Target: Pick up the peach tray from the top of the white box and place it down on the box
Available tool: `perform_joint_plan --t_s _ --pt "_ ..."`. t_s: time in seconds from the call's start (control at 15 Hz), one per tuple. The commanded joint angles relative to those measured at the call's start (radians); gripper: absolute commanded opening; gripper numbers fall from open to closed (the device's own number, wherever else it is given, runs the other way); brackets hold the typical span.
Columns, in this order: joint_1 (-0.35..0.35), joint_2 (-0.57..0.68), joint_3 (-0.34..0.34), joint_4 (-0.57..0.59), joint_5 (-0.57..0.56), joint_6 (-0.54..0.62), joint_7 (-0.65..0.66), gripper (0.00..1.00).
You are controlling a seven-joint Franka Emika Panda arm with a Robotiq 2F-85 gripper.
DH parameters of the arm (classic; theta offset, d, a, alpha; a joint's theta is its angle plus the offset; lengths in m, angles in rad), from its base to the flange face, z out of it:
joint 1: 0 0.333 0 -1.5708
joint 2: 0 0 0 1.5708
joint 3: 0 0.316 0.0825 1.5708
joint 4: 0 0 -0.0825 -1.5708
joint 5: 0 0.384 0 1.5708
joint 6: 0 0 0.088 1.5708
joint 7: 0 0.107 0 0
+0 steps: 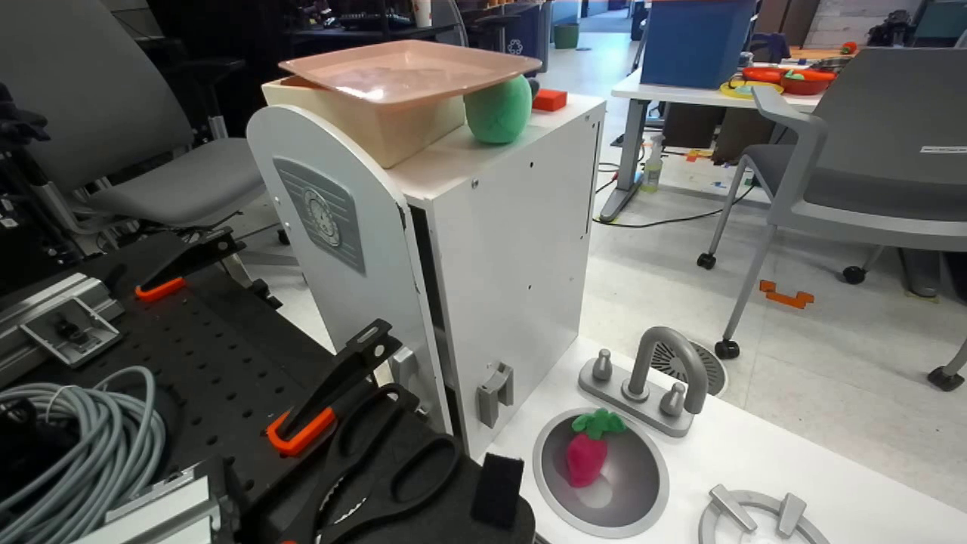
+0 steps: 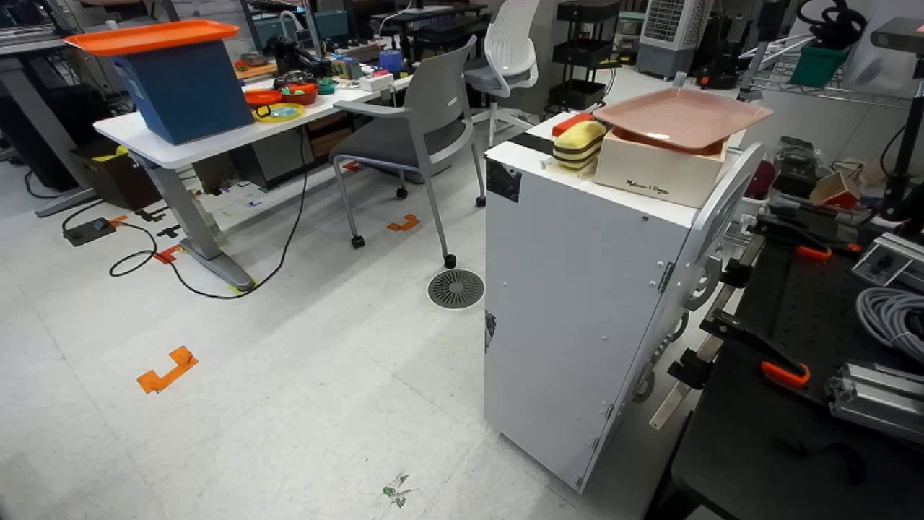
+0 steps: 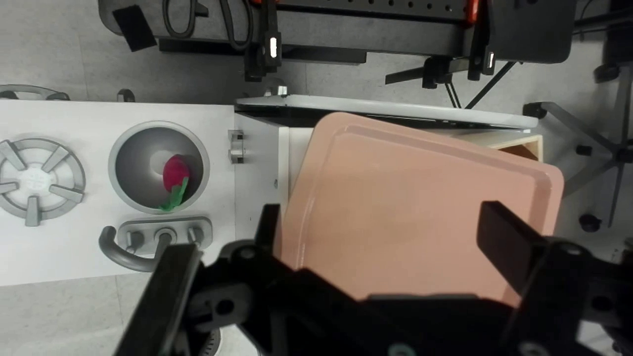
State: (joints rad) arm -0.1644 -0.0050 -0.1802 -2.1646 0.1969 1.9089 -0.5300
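The peach tray [image 1: 412, 68] lies askew over a cream wooden box and a green round object on top of the white box [image 1: 521, 219]. In an exterior view the tray [image 2: 682, 119] sits slightly tilted on the wooden box. The white box [image 2: 570, 303] stands upright. In the wrist view the tray [image 3: 395, 193] fills the middle, below my gripper [image 3: 378, 206]. The gripper is open and empty, with its fingers wide apart, one near the tray's left edge and one over its right part. I cannot tell the height between them. The gripper is out of the first exterior view and at the top edge of the second.
The cream wooden box [image 1: 385, 132], green round object [image 1: 498, 112], red block [image 1: 549, 100] and a yellow striped toy [image 2: 580, 144] share the white box's top. A toy sink [image 1: 600, 521] with a faucet [image 1: 657, 378] adjoins it. A black bench [image 1: 219, 363] with clamps stands alongside.
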Motion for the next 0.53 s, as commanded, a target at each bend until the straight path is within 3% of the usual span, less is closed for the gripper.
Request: perform_joint_plan --t_s 0.0,0.47 --pt "0.002 -0.042 0.008 0.0 -0.05 -0.001 0.042 1.0" --pt "0.016 -0.139 0.025 -0.045 -0.245 0.075 0.137 1.0"
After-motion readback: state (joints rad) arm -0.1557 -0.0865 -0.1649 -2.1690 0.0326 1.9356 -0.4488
